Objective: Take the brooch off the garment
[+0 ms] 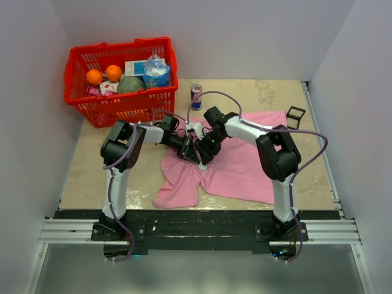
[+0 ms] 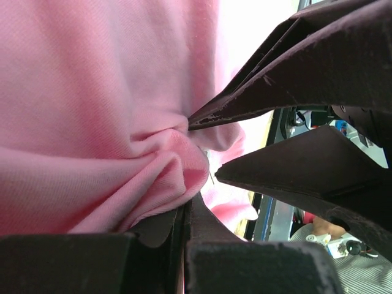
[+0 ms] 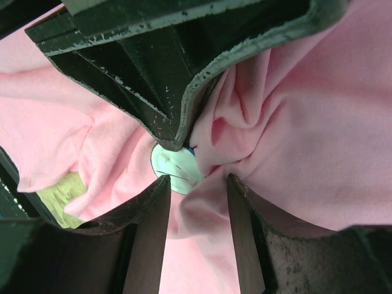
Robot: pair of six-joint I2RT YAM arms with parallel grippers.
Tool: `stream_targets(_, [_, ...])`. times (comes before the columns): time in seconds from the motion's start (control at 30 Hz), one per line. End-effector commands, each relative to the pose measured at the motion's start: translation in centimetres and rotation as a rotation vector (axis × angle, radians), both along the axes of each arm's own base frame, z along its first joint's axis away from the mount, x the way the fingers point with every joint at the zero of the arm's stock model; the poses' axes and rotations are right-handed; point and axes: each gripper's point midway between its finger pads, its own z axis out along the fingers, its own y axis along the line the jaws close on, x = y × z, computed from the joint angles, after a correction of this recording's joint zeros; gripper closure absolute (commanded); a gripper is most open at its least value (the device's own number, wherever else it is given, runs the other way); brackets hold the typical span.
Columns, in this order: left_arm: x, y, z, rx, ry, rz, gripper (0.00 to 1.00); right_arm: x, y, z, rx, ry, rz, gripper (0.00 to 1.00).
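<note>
The pink garment (image 1: 239, 159) lies crumpled on the table, and both grippers meet over its left part. My left gripper (image 2: 187, 205) is shut on a bunched fold of the garment (image 2: 92, 122). The brooch (image 3: 176, 166), a small whitish round disc, sits on the cloth (image 3: 318, 122) just beyond my right gripper (image 3: 197, 184). That gripper is open, with a hump of cloth between its fingers (image 3: 150, 226), and the disc lies at the tip of the left one. From above, the brooch (image 1: 202, 166) shows just below the two grippers (image 1: 199, 153).
A red basket (image 1: 119, 101) with oranges and other groceries stands at the back left. A drink can (image 1: 196, 96) is upright behind the garment. A small black open-frame cube (image 1: 295, 116) sits at the back right. Walls close in on both sides.
</note>
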Motion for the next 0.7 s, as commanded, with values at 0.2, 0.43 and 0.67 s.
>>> stream_targets(0.2, [1.4, 0.4, -2.4, 0.053, -0.059, 0.017, 1.0, -2.3, 0.4, -2.2, -0.091, 0.015, 0.052, 0.54])
stream_targets(0.43, [1.3, 0.4, -2.5, 0.05, -0.053, 0.015, 1.0, -2.2, 0.6, -2.5, -0.104, 0.008, 0.047, 0.54])
stream_targets(0.67, [1.2, 0.4, -2.6, 0.044, -0.047, 0.011, 1.0, -3.1, 2.0, 1.5, 0.117, 0.097, 0.118, 0.42])
